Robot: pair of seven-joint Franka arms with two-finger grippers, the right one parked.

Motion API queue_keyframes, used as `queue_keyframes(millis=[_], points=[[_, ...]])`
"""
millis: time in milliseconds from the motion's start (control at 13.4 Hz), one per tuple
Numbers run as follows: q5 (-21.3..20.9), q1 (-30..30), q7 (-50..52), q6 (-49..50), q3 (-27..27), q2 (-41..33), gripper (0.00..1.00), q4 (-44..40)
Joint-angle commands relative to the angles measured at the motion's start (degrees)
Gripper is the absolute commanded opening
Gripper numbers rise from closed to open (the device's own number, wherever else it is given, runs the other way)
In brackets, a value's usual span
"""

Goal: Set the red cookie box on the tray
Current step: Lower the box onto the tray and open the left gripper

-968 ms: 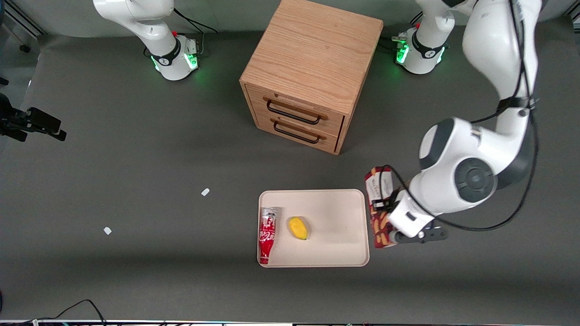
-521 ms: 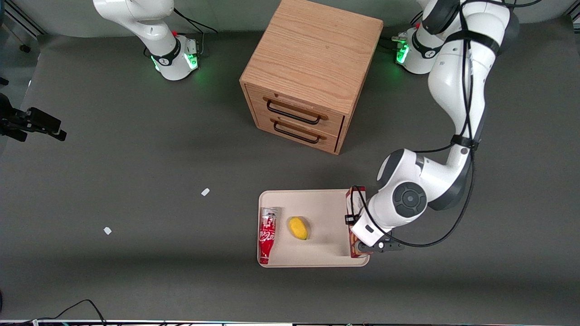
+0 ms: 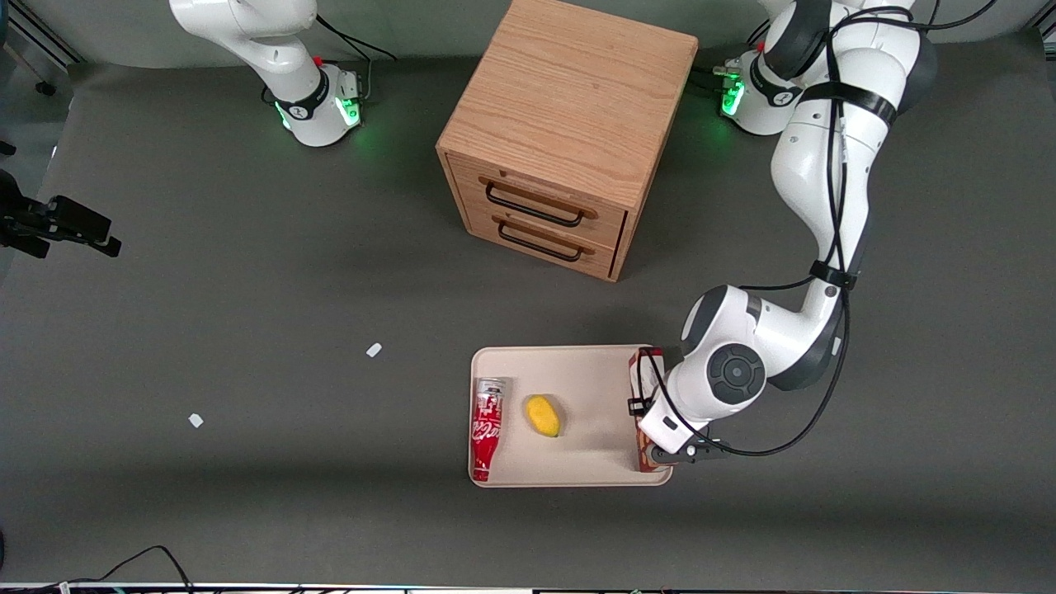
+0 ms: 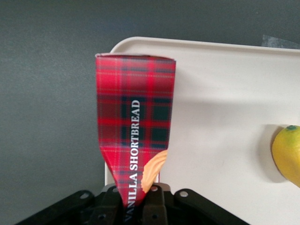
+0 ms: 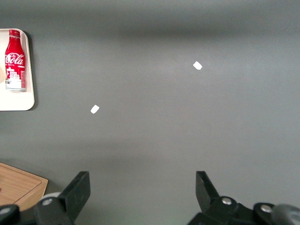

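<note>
Front view: left arm folded down over the tray's [image 3: 569,355] edge toward the working arm's end.
Its gripper [image 4: 140,199] is clamped on the red cookie box [image 4: 135,136], a slim tartan carton reaching from the fingers along that edge to the tray's rounded corner. Cream, low-rimmed tray; cola can [image 3: 487,427] and yellow fruit [image 3: 543,415] lie on it.

The gripper [image 4: 140,199] has carried the cookie box [image 3: 642,388] down. The box now sits over the tray [image 3: 569,363], clamped beneath the gripper.
</note>
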State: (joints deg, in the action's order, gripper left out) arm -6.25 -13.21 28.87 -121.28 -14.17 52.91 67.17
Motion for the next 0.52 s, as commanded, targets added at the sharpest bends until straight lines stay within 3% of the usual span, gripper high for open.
queue_keyframes(millis=[0,447], points=[[-1.84,-0.51,2.24,-2.37,0.72,-2.11,1.00,2.87],[0.52,1.33,5.76,-2.92,0.46,-10.43,1.00,7.44]])
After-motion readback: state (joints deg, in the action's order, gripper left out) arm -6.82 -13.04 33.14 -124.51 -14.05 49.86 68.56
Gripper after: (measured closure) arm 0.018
